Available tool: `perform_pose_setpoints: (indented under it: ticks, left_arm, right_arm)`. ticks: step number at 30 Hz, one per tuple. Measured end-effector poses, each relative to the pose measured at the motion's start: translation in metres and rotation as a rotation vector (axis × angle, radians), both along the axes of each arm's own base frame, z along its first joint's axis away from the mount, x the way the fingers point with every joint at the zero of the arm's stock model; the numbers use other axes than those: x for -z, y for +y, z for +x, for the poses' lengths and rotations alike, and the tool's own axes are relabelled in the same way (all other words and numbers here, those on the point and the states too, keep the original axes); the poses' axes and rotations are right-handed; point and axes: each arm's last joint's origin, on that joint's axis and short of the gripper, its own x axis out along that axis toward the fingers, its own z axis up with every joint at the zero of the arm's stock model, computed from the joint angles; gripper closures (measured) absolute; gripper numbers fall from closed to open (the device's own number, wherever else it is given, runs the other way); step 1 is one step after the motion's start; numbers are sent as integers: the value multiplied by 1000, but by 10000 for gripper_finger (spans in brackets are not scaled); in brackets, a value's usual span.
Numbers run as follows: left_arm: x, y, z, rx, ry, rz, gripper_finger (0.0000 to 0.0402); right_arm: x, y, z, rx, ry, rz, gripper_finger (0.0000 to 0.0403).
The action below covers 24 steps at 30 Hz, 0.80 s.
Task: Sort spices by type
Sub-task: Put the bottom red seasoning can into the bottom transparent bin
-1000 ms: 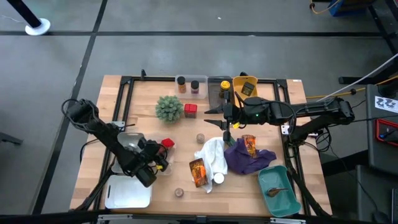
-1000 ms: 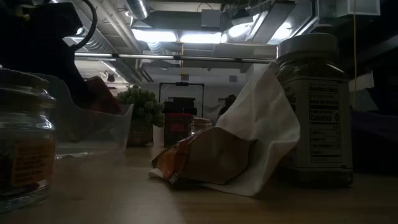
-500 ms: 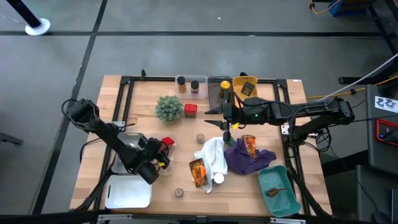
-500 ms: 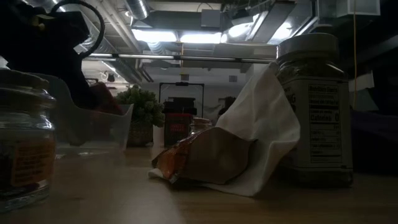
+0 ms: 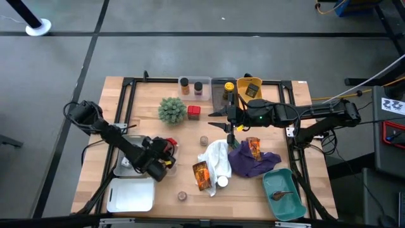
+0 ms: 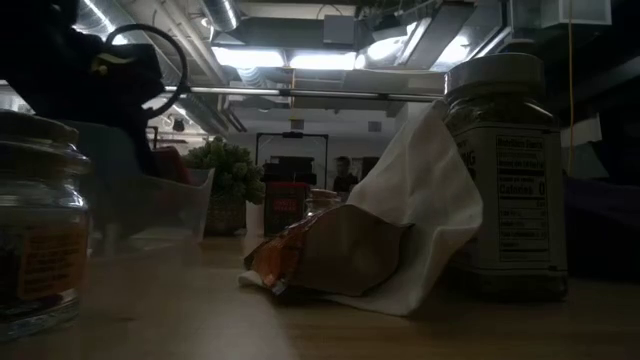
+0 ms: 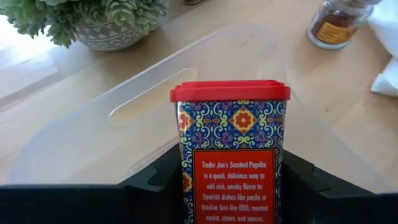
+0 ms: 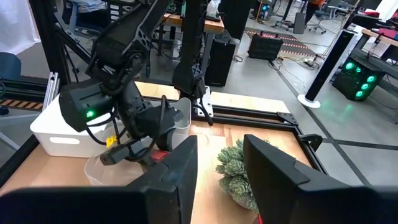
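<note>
Left gripper jaws pinching red paprika tin over clear bin, right gripper jaws spread beside green plant

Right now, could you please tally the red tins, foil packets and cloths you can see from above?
Red tins: 2
Foil packets: 2
Cloths: 2
Total: 6

floor: grey concrete | ceiling lights: lit | pipes: overhead
</note>
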Motion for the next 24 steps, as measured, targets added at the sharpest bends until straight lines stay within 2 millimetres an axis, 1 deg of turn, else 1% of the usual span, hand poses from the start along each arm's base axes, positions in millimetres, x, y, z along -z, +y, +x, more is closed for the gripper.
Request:
perform_pose_setpoints:
  ticks: [3, 11, 15, 18, 24]
  left_arm:
    - [-2, 3, 1, -8, 4, -18, 233]
    - [-15, 5, -2, 1, -19, -81, 233]
    - [-15, 6, -2, 40, 24, -73, 233]
    - [-15, 9, 0, 34, 40, -92, 232]
    - [-14, 15, 3, 9, 51, -118, 201]
  right_arm:
    - [0, 0, 0, 0, 0, 0, 272]
    - [0, 0, 0, 0, 0, 0, 272]
    - [0, 0, 0, -1, 3, 0, 272]
    - [2, 0, 0, -1, 18, -1, 272]
    - [3, 0, -1, -1, 30, -2, 272]
